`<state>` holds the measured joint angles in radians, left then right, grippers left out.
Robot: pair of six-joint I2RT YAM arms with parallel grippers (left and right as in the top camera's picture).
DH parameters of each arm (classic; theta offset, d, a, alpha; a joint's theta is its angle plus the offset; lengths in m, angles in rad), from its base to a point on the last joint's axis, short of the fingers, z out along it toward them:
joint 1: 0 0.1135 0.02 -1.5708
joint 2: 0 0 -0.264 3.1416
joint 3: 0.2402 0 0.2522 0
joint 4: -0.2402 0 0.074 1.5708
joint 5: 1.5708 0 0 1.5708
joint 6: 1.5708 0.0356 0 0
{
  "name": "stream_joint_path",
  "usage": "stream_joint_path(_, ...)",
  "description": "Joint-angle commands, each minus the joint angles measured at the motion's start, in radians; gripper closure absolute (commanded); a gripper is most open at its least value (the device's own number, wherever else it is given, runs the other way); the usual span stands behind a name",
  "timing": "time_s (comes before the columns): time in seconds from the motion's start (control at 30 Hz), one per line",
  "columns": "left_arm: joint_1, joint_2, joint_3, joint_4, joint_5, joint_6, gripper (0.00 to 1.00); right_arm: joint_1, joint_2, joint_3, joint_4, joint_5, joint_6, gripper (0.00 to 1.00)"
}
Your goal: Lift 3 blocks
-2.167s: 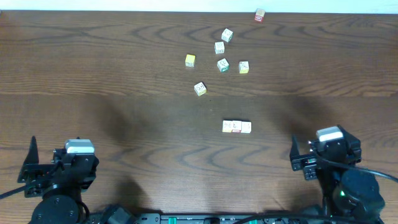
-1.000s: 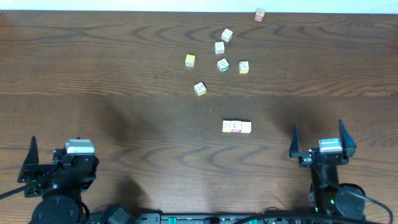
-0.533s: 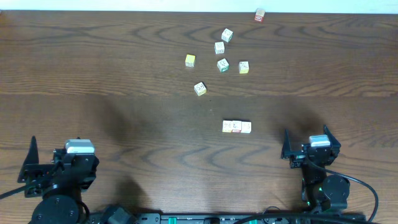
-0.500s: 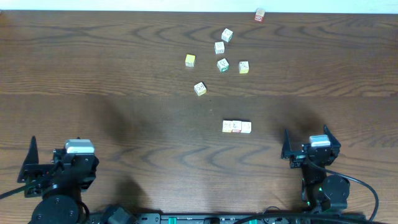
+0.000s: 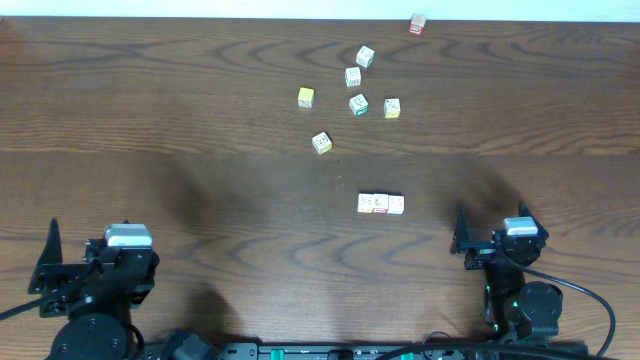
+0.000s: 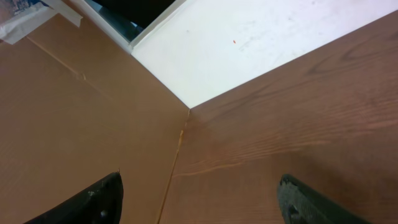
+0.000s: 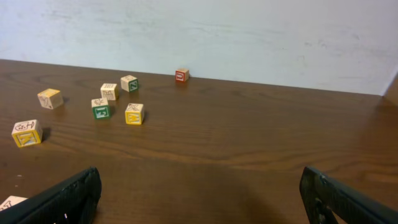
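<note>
The overhead view looks straight down on the whole wooden surface [image 5: 200, 150] from far above. The left wrist view sits high up and faces an edge of the surface, with the tips of the left pincer [image 6: 200, 202] in its lower corners. The right wrist view looks low across the surface to a pale wall [image 7: 249, 31]. Its reddish-brown cube [image 7: 181, 75], in the upper middle, appears also at the top edge of the overhead view.

Bare table [image 5: 200, 130] runs from the right gripper [image 5: 490, 228] to the blocks [image 5: 381, 204]; scattered cubes [image 5: 358, 104] sit beyond, seemingly well apart.
</note>
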<state>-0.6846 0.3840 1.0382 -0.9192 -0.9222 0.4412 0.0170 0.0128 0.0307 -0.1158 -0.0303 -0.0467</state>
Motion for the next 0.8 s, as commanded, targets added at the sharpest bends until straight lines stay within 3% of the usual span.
stream_joint_path(0.0, -0.001, -0.003, -0.002, -0.001, -0.006, -0.017, 0.21, -0.004, -0.008, -0.005, 0.001, -0.005, 0.021, 0.01)
stream_joint_path(0.37, 0.046, -0.003, -0.002, 0.0, 0.023, -0.044, 0.21, -0.004, -0.008, -0.005, 0.001, -0.005, 0.02, 0.01)
stream_joint_path(0.5, 0.174, -0.003, -0.01, 0.005, 0.423, -0.265, 0.2, -0.004, -0.008, -0.005, 0.0, -0.005, 0.021, 0.01)
stream_joint_path(0.63, 0.342, -0.007, -0.102, 0.095, 0.611, -0.364, 0.21, -0.004, -0.008, -0.005, 0.0, -0.005, 0.021, 0.01)
stream_joint_path(0.77, 0.467, -0.105, -0.348, 0.443, 0.753, -0.376, 0.21, -0.004, -0.008, -0.005, 0.0, -0.005, 0.021, 0.01)
